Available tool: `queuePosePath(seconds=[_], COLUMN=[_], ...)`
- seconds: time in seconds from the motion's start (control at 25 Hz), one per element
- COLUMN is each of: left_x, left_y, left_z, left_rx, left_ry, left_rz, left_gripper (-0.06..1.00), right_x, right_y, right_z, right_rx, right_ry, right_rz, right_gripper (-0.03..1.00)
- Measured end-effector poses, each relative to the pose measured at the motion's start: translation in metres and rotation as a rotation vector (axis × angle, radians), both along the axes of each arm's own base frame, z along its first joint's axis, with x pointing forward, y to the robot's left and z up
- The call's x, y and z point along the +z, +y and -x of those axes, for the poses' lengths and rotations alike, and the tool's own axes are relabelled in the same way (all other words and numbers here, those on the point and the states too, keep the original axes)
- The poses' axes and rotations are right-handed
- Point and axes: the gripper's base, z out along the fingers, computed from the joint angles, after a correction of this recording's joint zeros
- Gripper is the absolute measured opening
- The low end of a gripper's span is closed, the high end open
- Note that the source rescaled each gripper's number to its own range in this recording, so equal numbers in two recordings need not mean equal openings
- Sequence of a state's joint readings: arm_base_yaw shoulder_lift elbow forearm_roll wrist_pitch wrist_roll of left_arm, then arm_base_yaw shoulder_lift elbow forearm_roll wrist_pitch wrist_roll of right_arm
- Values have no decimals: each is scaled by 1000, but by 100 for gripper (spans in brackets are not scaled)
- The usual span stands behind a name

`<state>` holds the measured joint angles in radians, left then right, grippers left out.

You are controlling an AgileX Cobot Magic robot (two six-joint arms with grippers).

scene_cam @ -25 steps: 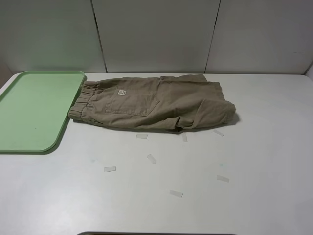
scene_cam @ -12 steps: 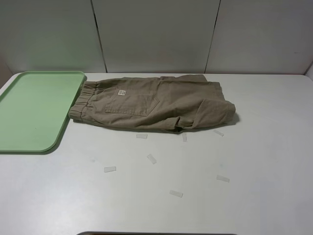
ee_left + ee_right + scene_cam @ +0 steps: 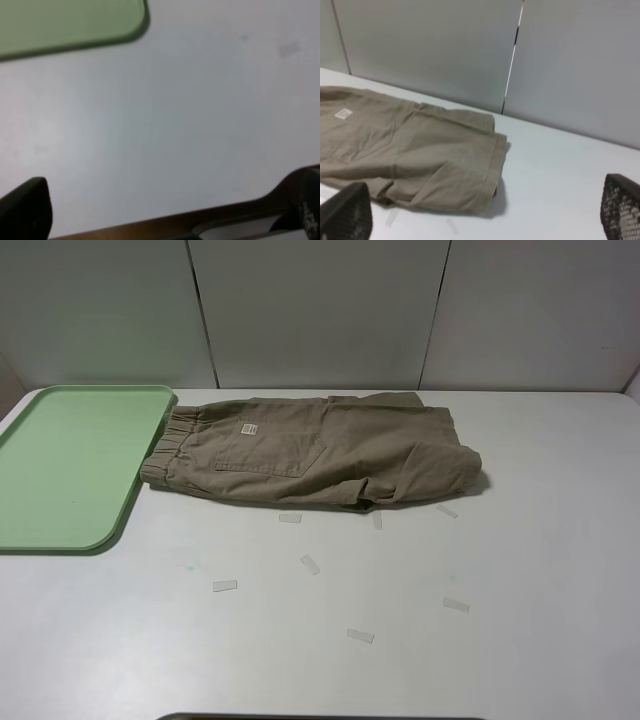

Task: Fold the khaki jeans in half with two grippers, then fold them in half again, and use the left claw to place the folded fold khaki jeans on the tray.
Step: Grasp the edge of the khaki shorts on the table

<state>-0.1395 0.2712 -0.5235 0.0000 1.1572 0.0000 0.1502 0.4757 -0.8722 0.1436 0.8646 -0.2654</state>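
Observation:
The khaki jeans lie flat at the back of the white table, waistband to the left, beside the tray, with a back pocket and small label facing up. They also show in the right wrist view. The pale green tray lies at the far left with nothing on it; one corner shows in the left wrist view. Neither gripper shows in the exterior view. My left gripper hangs open over bare table near its front edge. My right gripper is open, short of the jeans' leg end.
Several small white tape strips are stuck on the table in front of the jeans. A grey panelled wall stands behind the table. The table's brown front edge shows in the left wrist view.

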Motion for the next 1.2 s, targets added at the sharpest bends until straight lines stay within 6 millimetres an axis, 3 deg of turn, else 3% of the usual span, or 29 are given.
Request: queuePosePath(seconds=[0.72,1.2], left_x=[-6,-4], left_y=[-8,-2], left_z=[-6,31], left_rx=[-74,-80], left_ry=[-53,-320], left_rz=[54,84], left_gripper=[100,100], right_x=[-7,-6], right_y=[1,2], right_z=[4,3], right_rx=[15,14], right_ry=[87,79], right_rz=[-7,-11], right_gripper=[100,100])
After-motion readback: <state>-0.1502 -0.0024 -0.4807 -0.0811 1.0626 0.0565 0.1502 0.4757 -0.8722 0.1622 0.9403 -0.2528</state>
